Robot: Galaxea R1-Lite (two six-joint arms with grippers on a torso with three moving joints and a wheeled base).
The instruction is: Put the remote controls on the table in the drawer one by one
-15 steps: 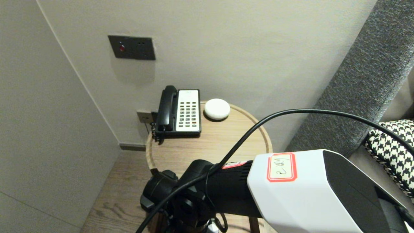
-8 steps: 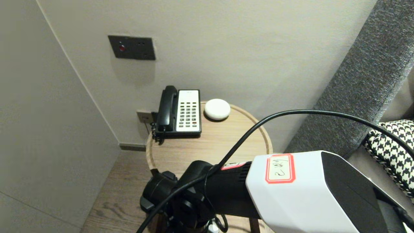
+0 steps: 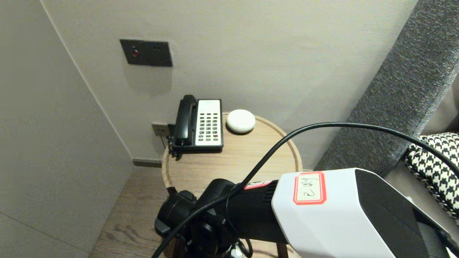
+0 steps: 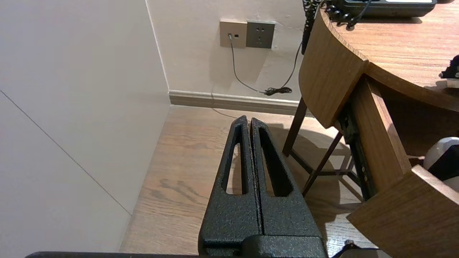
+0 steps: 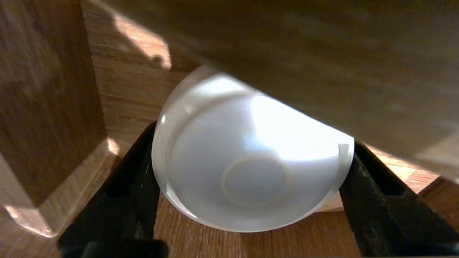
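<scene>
**White bowl gripped inside the open drawer**

Nearest me, the left gripper (image 4: pixel 250 120) is hanging parked above the floor, its fingers pressed together. The right gripper (image 5: pixel 254 134) is sitting inside the open drawer (image 4: pixel 405 215), its fingers (image 5: pixel 136 172) spread wide and clasping the white bowl (image 5: pixel 251 168) by both sides. Farther back, a telephone (image 3: pixel 202 123) and a white puck (image 3: pixel 240 121) are resting on the tabletop (image 3: pixel 229 161).

I am carrying a red-bordered white paper sticker (image 3: pixel 310 188) on my white right forearm casing (image 3: pixel 333 225). Its handwriting is opening with a "2", and the rest is defying reading.
</scene>
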